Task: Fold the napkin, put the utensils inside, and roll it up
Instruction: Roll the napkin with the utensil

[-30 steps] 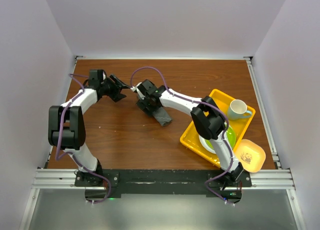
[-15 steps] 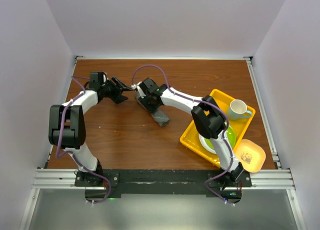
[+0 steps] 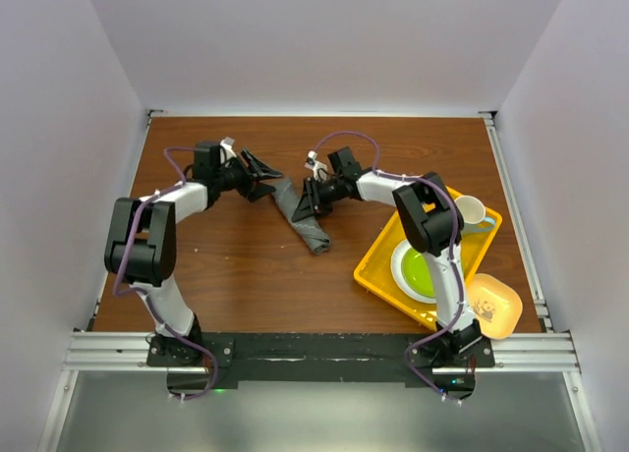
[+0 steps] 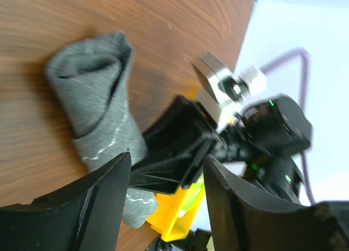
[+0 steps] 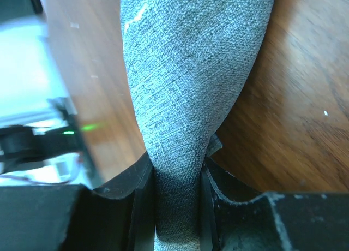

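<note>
The rolled dark grey fabric napkin (image 3: 314, 236) lies on the brown wooden bench (image 3: 226, 265) toward its far edge, long axis running far-left to near-right. The right tool (image 3: 306, 207) pinches its middle. The left tool (image 3: 265, 180), jaws spread and empty, faces its far end.

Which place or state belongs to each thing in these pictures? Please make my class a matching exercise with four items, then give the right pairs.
Things
1. napkin
2. mug
3. small yellow bowl
4. left gripper

Places or states
A. on the table, just outside the yellow tray
B. open, holding nothing
C. rolled up, pinched by the right gripper
D. inside the yellow tray, at its far corner

Pairs: 1-C, 2-D, 3-A, 4-B
</note>
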`<action>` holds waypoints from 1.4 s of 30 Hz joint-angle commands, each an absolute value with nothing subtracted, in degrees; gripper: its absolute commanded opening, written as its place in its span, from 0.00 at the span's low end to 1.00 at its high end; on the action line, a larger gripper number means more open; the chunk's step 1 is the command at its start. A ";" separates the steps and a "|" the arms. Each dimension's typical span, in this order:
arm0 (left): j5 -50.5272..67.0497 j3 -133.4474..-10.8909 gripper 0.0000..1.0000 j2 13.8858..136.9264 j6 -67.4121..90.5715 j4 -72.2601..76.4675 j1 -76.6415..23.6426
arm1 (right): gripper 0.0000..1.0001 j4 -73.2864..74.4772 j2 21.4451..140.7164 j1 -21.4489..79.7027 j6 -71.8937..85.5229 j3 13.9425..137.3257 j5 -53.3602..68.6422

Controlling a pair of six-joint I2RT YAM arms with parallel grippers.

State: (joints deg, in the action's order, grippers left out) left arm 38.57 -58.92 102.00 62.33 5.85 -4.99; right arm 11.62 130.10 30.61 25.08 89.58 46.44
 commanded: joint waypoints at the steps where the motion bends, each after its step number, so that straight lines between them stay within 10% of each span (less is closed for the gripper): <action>1: 42.27 -57.92 0.59 105.90 69.60 20.72 -8.43 | 0.31 -4.82 131.92 29.62 38.65 84.38 58.80; 12: 40.26 -60.11 0.51 114.25 68.84 24.71 -10.55 | 0.35 6.49 132.63 27.51 29.01 87.53 55.21; 24: 38.76 -60.38 0.50 114.79 65.30 19.95 -10.55 | 0.69 33.92 124.02 28.83 9.51 95.98 37.10; 42: 38.06 -64.60 0.54 110.75 66.71 15.04 -9.76 | 0.77 36.13 108.73 38.84 -2.61 88.51 3.71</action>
